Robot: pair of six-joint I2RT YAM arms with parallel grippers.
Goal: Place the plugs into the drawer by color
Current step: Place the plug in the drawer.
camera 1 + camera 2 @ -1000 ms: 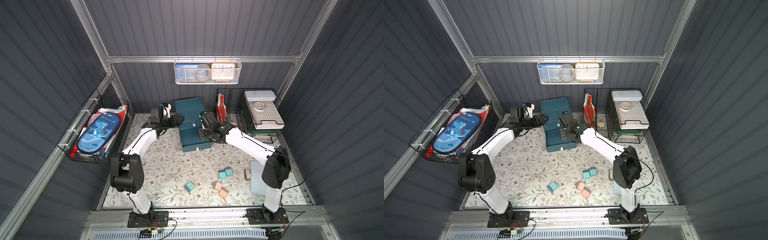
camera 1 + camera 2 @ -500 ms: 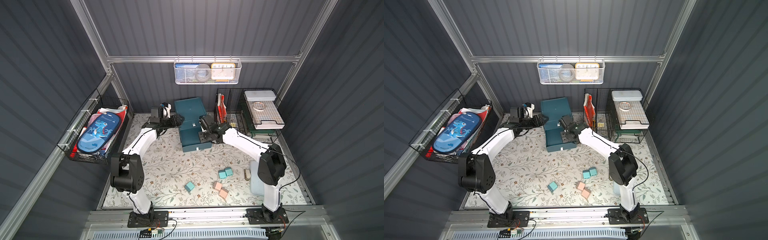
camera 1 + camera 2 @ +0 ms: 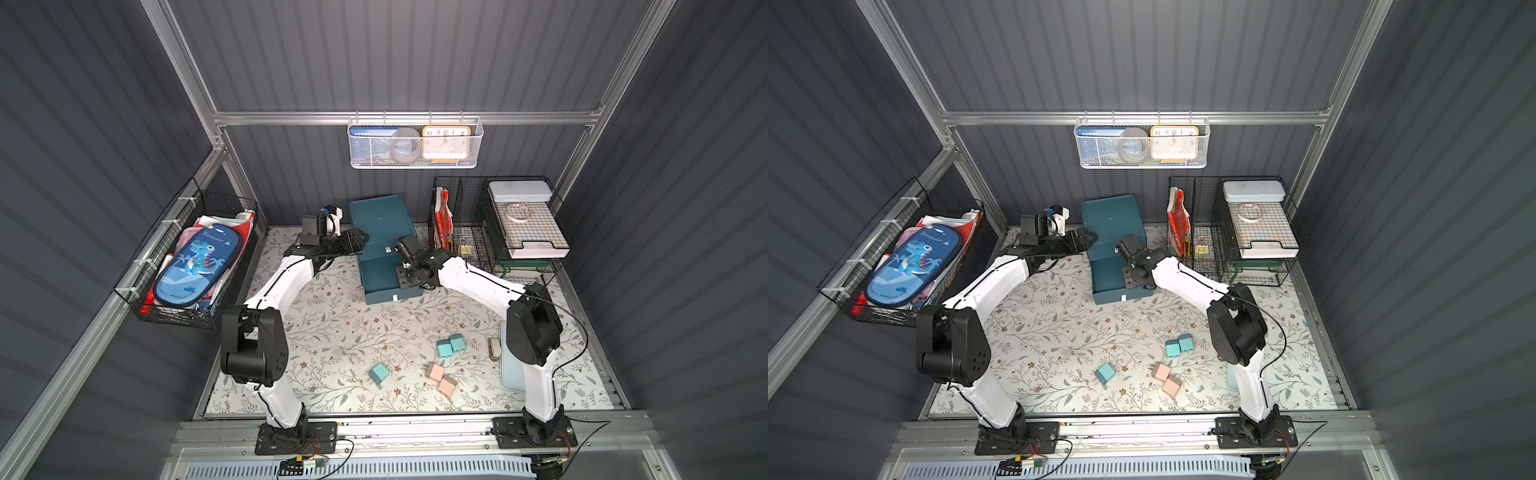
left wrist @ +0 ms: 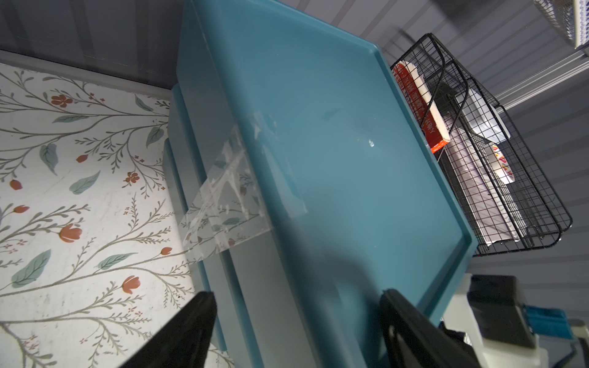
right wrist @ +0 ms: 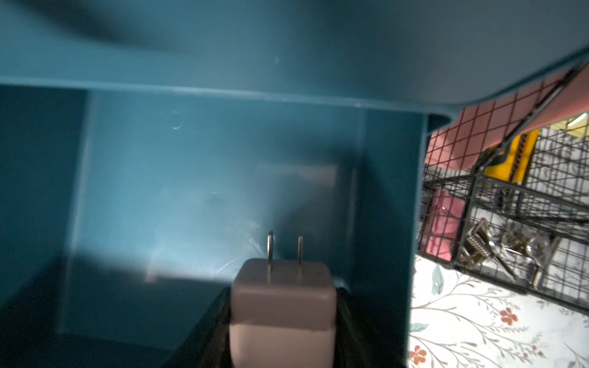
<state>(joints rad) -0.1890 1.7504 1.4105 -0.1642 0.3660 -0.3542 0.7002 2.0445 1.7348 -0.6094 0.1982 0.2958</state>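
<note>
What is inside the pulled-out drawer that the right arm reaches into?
A pink plug, prongs pointing inward, is between the fingers of the right gripper. The drawer floor ahead of it looks bare. What lies under the gripper and in the dark near corner is hidden.

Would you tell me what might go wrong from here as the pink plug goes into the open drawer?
1. The pink plug in the right pincer sits close to the drawer's side wall; on release it may snag there.
2. The cabinet's upper part is just behind the pincer; a backward-leaning lift could strike it.
3. The two pink plugs on the table seem to touch, so picking one may nudge its neighbour.
</note>
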